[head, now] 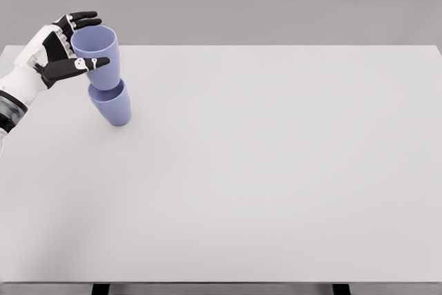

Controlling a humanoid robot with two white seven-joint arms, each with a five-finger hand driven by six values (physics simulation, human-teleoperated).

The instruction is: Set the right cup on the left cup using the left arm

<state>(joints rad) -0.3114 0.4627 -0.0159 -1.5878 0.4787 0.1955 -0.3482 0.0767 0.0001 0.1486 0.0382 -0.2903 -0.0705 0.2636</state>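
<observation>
Two lavender-blue cups stand at the far left of the white table (276, 170). The upper cup (98, 54) has its bottom just at the mouth of the lower cup (111, 105), not yet nested in it, and the cups lean a little. My left hand (77, 43) is beside the upper cup on its left. Its thumb lies across the cup's front and its fingers reach behind the rim, loosely spread around the cup. Whether the fingers still press on the cup cannot be told. The right arm is out of view.
The table's far edge runs just behind the cups, and its left edge lies under my left forearm (14, 94). Nothing else stands on the table.
</observation>
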